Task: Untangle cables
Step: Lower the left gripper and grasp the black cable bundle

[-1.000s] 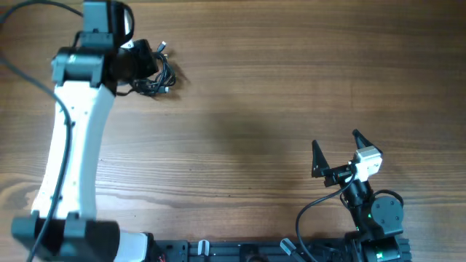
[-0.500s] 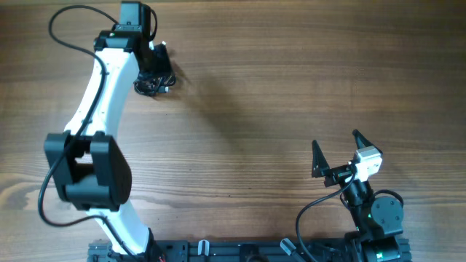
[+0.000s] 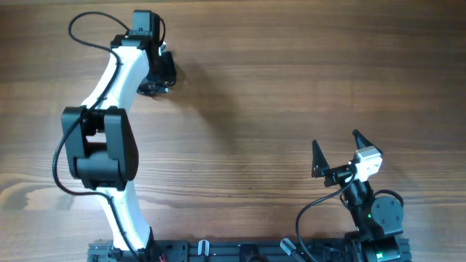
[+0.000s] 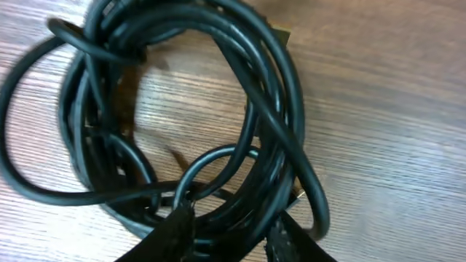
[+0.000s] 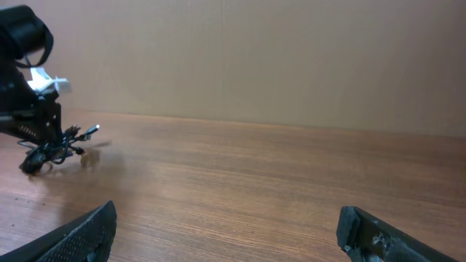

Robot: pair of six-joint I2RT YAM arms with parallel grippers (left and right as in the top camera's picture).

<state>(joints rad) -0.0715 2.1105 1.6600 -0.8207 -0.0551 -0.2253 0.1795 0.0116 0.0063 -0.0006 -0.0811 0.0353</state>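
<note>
Wood-grain brown table point(image 3: 277, 87), plain tan wall behind it in the right wrist view.

Item 1: the cables point(image 3: 149, 89), thin black flexible cords wound into one small knotted bundle. They lie on the table at the far left, well apart from the right arm. Up close point(image 4: 277, 94), several loops overlap and cross each other in a rough ring, with bare wood showing through the middle. From the right wrist view the bundle point(image 5: 54, 153) is a small dark tangle far off to the left.

Item 2: left gripper point(image 3: 159, 78), black, on a white and black arm reaching across to the far left. It is directly over the bundle. Its two dark fingers point(image 4: 175, 233) stand a narrow way apart, with strands of the bundle running between them. Whether they pinch those strands cannot be told.

Item 3: right gripper point(image 3: 339, 149), black with a white block behind it, near the right front edge of the table. Its jaws are spread wide and hold nothing point(image 5: 233, 240), with bare wood between the fingertips.
</note>
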